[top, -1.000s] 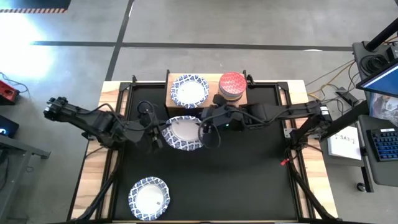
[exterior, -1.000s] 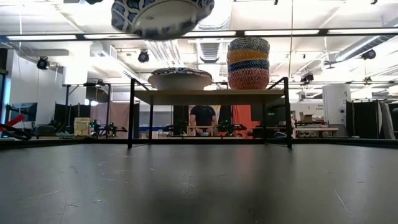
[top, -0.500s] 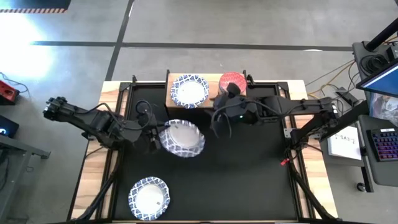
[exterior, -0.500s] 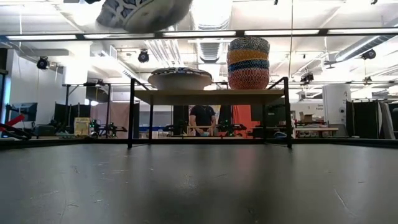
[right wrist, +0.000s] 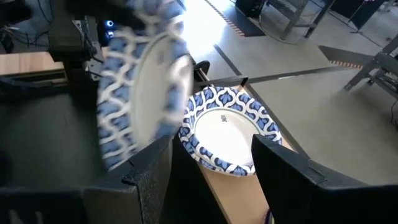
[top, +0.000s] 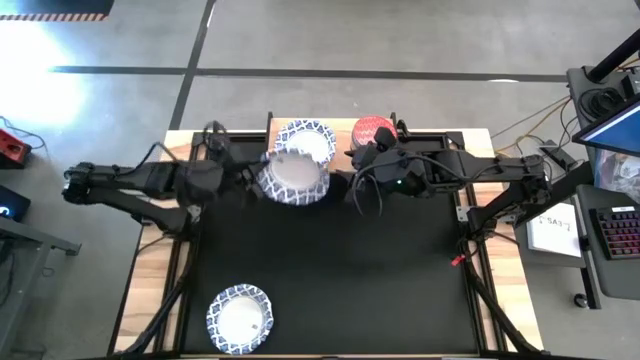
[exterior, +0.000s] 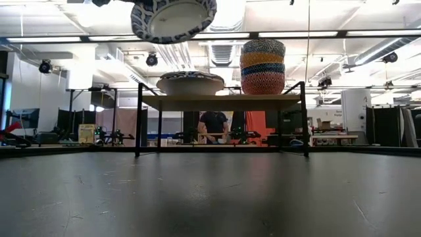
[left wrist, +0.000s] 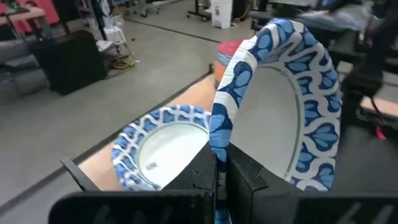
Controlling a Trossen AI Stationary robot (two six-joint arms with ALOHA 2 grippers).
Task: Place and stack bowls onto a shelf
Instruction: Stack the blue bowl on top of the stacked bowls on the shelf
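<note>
My left gripper [top: 255, 176] is shut on a wide white bowl with a blue-patterned rim [top: 293, 178], held high above the shelf's near-left edge, also seen in the low view [exterior: 173, 18]. The shelf [top: 335, 158] is a light-wood board on dark legs [exterior: 220, 102]. On it rest another wide bowl [top: 308, 138] and a stack of small bowls with a red one on top [top: 373, 131]. A third wide bowl [top: 240, 318] sits on the mat near the near edge. My right gripper [top: 367, 200] is open in front of the shelf and touches nothing. My left gripper pinches the held bowl's left rim [left wrist: 217, 140] between its two fingers, one inside the bowl and one outside. The fingers come level from the table's left. The bowl is lifted clear, its opening facing up, clearly tilted toward the far side.
The black mat [top: 330, 270] covers the tabletop between wooden side strips. The shelf's dark legs [exterior: 139, 118] stand at the mat's far edge. The right arm [top: 450, 175] reaches in beside the small-bowl stack [exterior: 263, 66]. A person shows far behind the shelf.
My left gripper has carried the wide bowl from over the mat's middle toward the far edge, up to the shelf; the bowl tipped on the way and is still tilted. My right gripper has drawn away from the bowl's right rim toward the right and far edge.
</note>
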